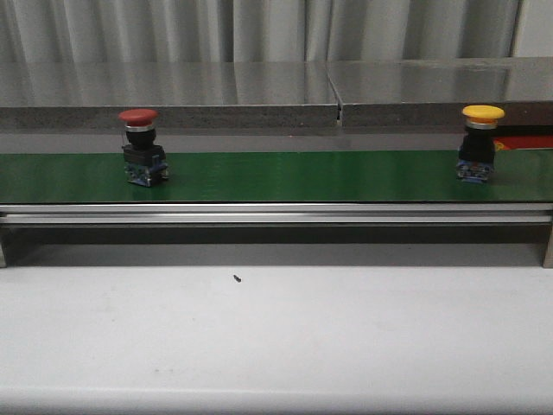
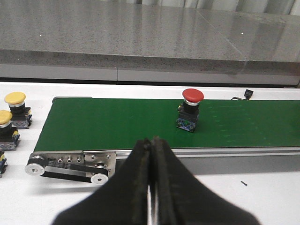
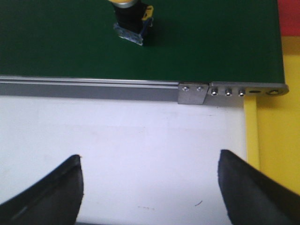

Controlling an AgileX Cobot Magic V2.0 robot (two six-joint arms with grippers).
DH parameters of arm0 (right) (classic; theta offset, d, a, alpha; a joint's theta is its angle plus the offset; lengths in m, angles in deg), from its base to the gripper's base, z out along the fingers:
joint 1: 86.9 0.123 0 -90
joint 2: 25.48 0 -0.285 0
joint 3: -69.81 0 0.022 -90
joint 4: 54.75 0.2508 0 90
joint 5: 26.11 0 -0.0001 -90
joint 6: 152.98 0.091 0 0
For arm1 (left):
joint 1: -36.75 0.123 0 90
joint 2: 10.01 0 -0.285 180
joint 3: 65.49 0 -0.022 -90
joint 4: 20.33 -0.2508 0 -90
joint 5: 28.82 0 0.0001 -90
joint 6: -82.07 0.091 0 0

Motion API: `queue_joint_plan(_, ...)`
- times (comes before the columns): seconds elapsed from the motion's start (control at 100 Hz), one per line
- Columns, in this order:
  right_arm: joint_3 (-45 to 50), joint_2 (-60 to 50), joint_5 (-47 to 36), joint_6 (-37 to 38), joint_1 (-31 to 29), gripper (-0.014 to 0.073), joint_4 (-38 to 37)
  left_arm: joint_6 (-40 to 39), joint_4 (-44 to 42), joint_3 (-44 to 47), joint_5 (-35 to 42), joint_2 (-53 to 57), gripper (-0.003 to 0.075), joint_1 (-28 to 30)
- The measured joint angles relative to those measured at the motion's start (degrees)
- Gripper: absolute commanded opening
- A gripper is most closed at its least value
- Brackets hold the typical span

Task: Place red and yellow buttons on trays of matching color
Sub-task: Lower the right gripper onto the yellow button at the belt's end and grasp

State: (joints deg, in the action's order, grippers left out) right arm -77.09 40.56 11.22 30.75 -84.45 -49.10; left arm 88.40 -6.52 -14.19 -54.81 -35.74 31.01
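Two push buttons stand upright, caps up, well apart on a green conveyor belt [image 1: 302,175]: one red-capped button [image 1: 142,147] and one yellow-capped button [image 1: 479,143]. Two more yellow-capped buttons [image 2: 16,109] sit beside the belt's end. A yellow tray [image 3: 276,140] is partly cut off. The left gripper [image 2: 153,187] is clenched empty; the right gripper [image 3: 150,187] is spread wide.

A pale curtain [image 1: 259,30] with vertical folds fills the top of the front view, lit evenly with soft highlights along its pleats. Below it runs a long grey speckled stone ledge [image 1: 173,91], glossy enough to mirror the folds, with a seam [image 1: 339,108] right of centre where two slabs meet. Across the middle of the frame stretches a green conveyor belt [image 1: 294,177] edged by a silver rail [image 1: 276,213]. The lower half is a plain white table [image 1: 276,337] carrying one tiny dark speck [image 1: 237,278].
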Motion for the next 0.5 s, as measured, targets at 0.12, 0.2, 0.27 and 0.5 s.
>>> queue_joint_plan(0.12,-3.41,2.50,0.74,0.00,0.00,0.0633,-0.10,0.00,0.00,0.00,0.10,0.00,-0.0019,0.00)
queue_joint_plan(0.2,-7.21,5.96,2.06,-0.40,0.00,0.0633,-0.41,0.00,0.00,0.00,0.10,0.00,-0.0019,0.00)
queue_joint_plan(0.27,-11.24,10.09,3.38,-1.15,0.00,0.0633,-0.61,0.00,0.00,0.00,0.10,0.00,-0.0019,0.00)
queue_joint_plan(0.5,-24.98,25.74,8.49,-2.02,-0.23,0.0633,-0.86,0.00,0.00,0.00,0.10,0.00,-0.0019,0.00)
